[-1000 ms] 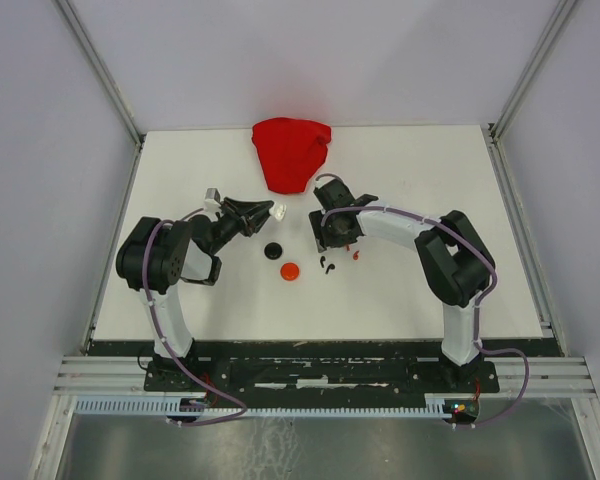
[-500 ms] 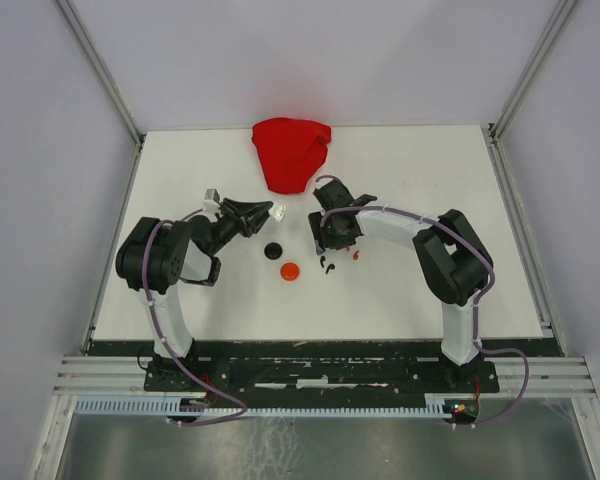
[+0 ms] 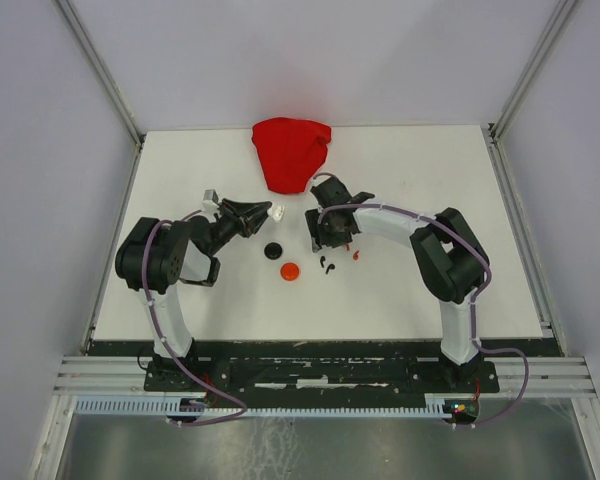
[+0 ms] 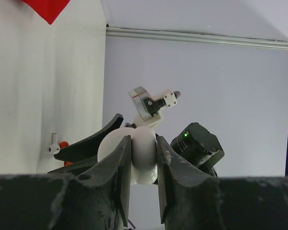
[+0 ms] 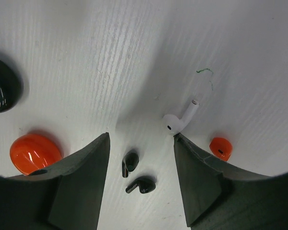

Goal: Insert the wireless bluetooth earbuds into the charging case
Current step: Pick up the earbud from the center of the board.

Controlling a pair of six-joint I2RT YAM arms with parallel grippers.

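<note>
My left gripper [image 4: 144, 142] is shut on a white round charging case [image 4: 145, 158] and holds it off the table on its edge; from above the case [image 3: 277, 212] shows at the finger ends. The right gripper [image 5: 141, 139] hangs open just above the table. Two black earbuds [image 5: 130, 161] [image 5: 141, 184] show between its fingers. A white earbud [image 5: 180, 120] lies at the tip of its right finger, and a red earbud [image 5: 221, 147] lies beyond that finger. From above, the right gripper [image 3: 333, 236] sits just beside the black earbuds [image 3: 325, 265].
A black round case [image 3: 272, 250] and a red round case [image 3: 290, 271] lie on the white table between the arms. A red cloth [image 3: 292, 150] lies at the back middle. Grey walls stand left, right and behind.
The right gripper has edged slightly to the left near the earbuds. The left gripper and its white case have stayed put.
</note>
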